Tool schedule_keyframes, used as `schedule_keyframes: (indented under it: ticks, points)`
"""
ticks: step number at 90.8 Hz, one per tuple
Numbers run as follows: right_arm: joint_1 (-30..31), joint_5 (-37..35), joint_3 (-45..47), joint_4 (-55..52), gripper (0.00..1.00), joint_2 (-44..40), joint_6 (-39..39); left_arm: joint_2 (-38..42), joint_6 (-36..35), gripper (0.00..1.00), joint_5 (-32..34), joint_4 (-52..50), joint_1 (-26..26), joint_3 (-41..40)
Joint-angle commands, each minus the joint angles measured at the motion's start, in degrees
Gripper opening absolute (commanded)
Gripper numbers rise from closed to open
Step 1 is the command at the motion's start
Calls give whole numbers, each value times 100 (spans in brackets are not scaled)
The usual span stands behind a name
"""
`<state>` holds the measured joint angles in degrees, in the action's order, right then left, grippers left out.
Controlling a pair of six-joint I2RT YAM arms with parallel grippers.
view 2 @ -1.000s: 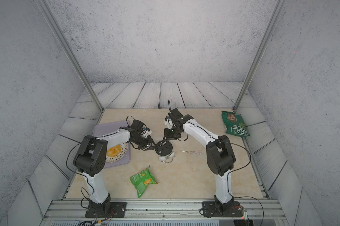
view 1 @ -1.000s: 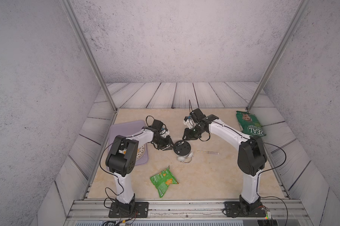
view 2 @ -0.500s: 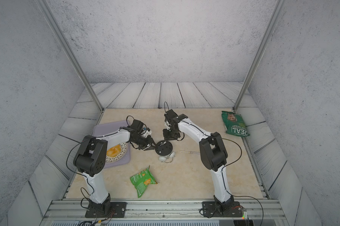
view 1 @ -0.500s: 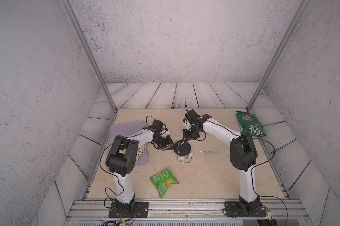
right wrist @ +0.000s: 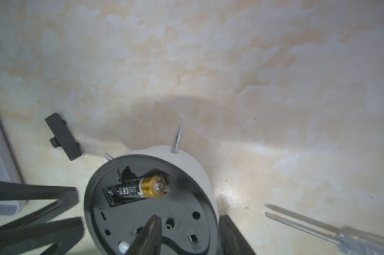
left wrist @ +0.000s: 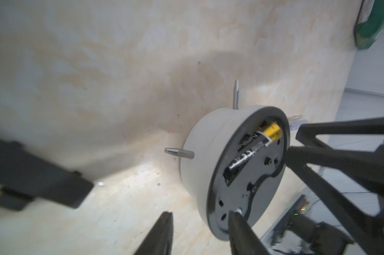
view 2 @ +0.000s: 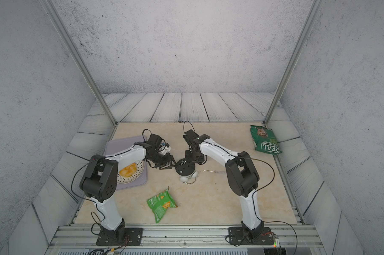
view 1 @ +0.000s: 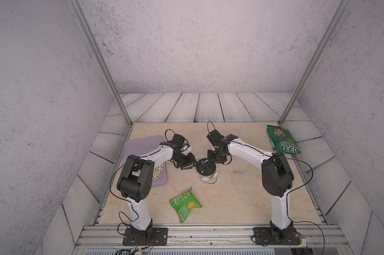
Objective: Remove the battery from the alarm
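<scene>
Starting at the left of the frame, Tomas, what do you see in a top view?

Mira, a purple tray (view 1: 140,143) lies left of centre. Just right of it the left gripper (view 1: 190,165) is low beside the alarm (view 1: 205,169), its jaws apart and holding nothing.

And the alarm, how does it lie?

In the centre, black back upward. In the left wrist view the battery (left wrist: 246,156) sits in its open slot at the right of the frame. The right wrist view shows its gold end a little lifted. A black cover (right wrist: 63,136) lies on the table (right wrist: 252,66), apart from the alarm.

And further right?

The right gripper (right wrist: 190,218) has its jaws parted across the alarm's rim. I cannot tell if they touch it. Then a screwdriver (view 1: 235,172), and a green bag (view 1: 281,139) at the upper right.
</scene>
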<state>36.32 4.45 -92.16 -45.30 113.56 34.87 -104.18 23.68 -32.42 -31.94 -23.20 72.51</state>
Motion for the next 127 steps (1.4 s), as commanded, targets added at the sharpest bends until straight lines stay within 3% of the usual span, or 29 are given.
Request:
schedule_keyframes:
  ticks: [1,19,41,55,96,113,127]
  points:
    - [-431,26,348,422,55,-972,-156,398,-1077,52,1135,-586,-288,489]
    - [-1459,1119,1707,1071,72,-2087,-394,96,-2273,49,1435,-969,-773,1234]
    - [-1836,1269,2375,1257,90,-2765,-662,-913,-3150,36,1822,-1844,-1178,2496]
    - [-1965,1462,2489,1291,90,-2791,-665,-1410,-3256,36,2195,-2094,-1298,2970]
    - [-2115,1585,2631,1176,91,-2875,-726,-2297,-3456,35,2323,-2397,-1538,3740]
    - [-2163,1585,2666,1161,91,-2884,-745,-2507,-3468,29,2322,-2465,-1607,3814]
    - [-2189,1585,2659,1159,91,-2876,-760,-2513,-3480,15,2354,-2590,-1633,3892]
